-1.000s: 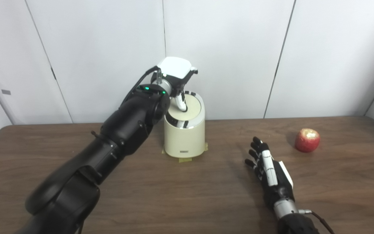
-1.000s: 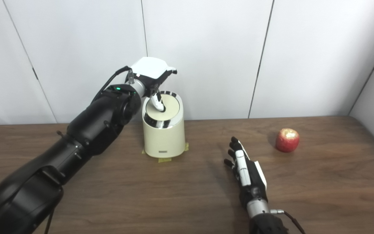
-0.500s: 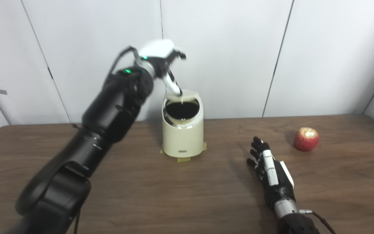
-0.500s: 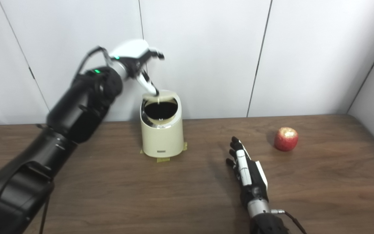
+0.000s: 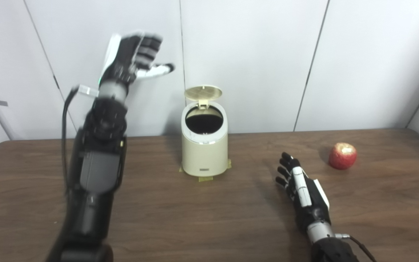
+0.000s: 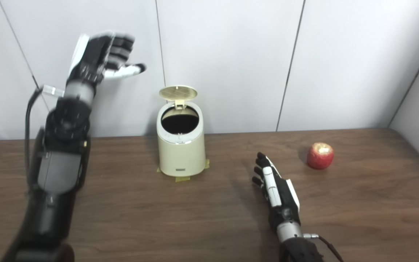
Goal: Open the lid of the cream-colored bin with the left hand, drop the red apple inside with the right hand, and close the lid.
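Observation:
The cream-colored bin (image 5: 204,151) stands at the back middle of the table. Its round lid (image 5: 203,92) is swung up and back, showing the dark inside. My left hand (image 5: 131,60) is raised high to the left of the bin, blurred, open, and apart from the lid. The red apple (image 5: 343,155) lies on the table at the right. My right hand (image 5: 300,187) is held open and on edge above the table, between the bin and the apple, touching neither.
Yellow tape (image 5: 204,178) marks the bin's base on the brown wooden table (image 5: 209,218). White wall panels (image 5: 253,62) stand close behind the bin. The left arm (image 5: 96,163) rises upright at the table's left.
The lid has gone from shut to fully up. My left hand left the lid and swung up and to the left, turning upright. The right hand and apple have stayed put.

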